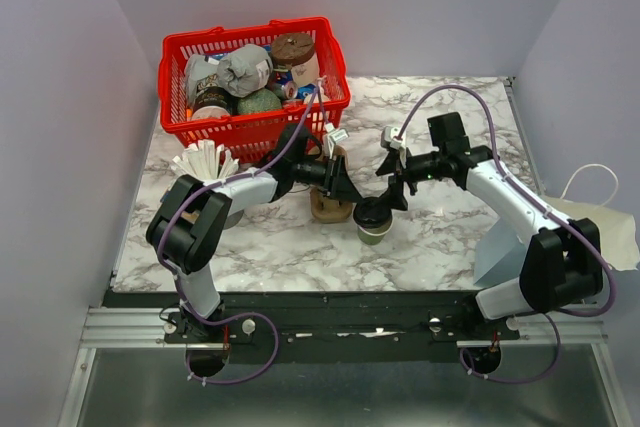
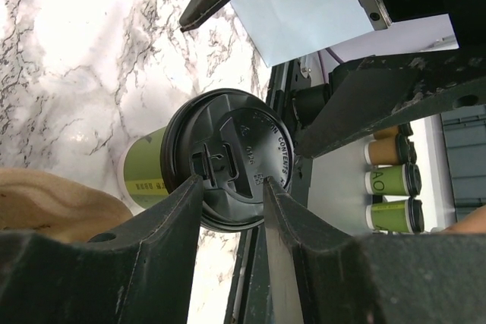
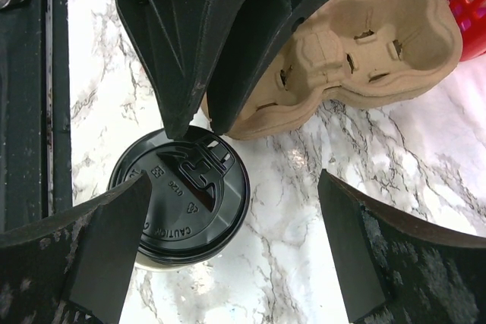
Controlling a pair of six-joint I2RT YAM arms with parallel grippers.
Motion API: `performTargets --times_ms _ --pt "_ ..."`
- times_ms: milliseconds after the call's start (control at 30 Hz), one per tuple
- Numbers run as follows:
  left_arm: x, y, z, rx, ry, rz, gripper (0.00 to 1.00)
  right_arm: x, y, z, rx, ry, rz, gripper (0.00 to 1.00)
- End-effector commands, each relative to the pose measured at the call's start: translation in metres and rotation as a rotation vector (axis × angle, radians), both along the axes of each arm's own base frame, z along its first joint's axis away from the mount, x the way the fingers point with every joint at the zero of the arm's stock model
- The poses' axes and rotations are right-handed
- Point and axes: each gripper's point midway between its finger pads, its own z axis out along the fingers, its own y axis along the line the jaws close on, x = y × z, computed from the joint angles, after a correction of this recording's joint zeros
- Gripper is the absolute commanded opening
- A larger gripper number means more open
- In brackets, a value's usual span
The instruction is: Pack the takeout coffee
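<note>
Cup (image 1: 374, 219) with black lid (image 3: 178, 202) on it stands on the table, directly under the tips of the left gripper (image 3: 199, 128) and just beside the carrier (image 3: 364, 43), not in it. Left jaws are partly apart and the tips are over the lid; I cannot tell if they pinch it. Right gripper (image 1: 395, 190) is spread wide and holds nothing, the cup below one finger. Beyond the left gripper, basket (image 1: 250, 129) holds jars and grey bundles. The right wrist and top external views show the carrier's wells. The left wrist and top external views show the cup's green side, and the left wrist view four more cups (image 2: 389, 180) far off.
</note>
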Motion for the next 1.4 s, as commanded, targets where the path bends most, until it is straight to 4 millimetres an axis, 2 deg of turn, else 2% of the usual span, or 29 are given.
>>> performTargets --times_ms 0,267,367,433,467,533,633,733,1033,1367 --pt "0.005 -0.007 0.006 -0.002 -0.049 -0.007 0.46 -0.006 -0.001 0.0 -0.012 -0.043 0.02 1.0" --pt "0.01 -0.01 0.018 -0.01 -0.088 -0.017 0.46 -0.01 -0.004 -0.003 -0.022 -0.044 0.023 1.0" --pt "0.017 -0.009 0.01 0.027 -0.108 0.002 0.47 -0.01 -0.004 -0.002 -0.021 -0.041 0.018 1.0" --pt "0.024 -0.009 0.005 0.052 -0.147 0.007 0.52 -0.011 -0.005 -0.002 -0.026 -0.043 0.014 1.0" --pt "0.025 -0.008 -0.001 0.076 -0.138 0.012 0.59 -0.012 -0.005 -0.002 -0.026 -0.047 0.014 1.0" --pt "0.029 -0.009 -0.005 0.092 -0.161 0.005 0.66 -0.014 -0.007 0.0 -0.031 -0.055 0.007 1.0" --pt "0.032 -0.01 -0.01 0.104 -0.158 0.005 0.72 -0.02 -0.01 0.002 -0.033 -0.049 -0.005 1.0" --pt "0.031 -0.011 -0.014 0.1 -0.145 -0.007 0.72 -0.025 -0.013 0.001 -0.041 -0.045 -0.017 1.0" --pt "0.016 -0.014 0.002 0.03 -0.129 -0.04 0.68 -0.038 -0.026 -0.016 -0.113 -0.041 -0.01 1.0" --pt "0.001 -0.02 0.007 0.002 -0.109 -0.077 0.64 -0.054 -0.041 -0.037 -0.179 -0.032 -0.019 1.0"
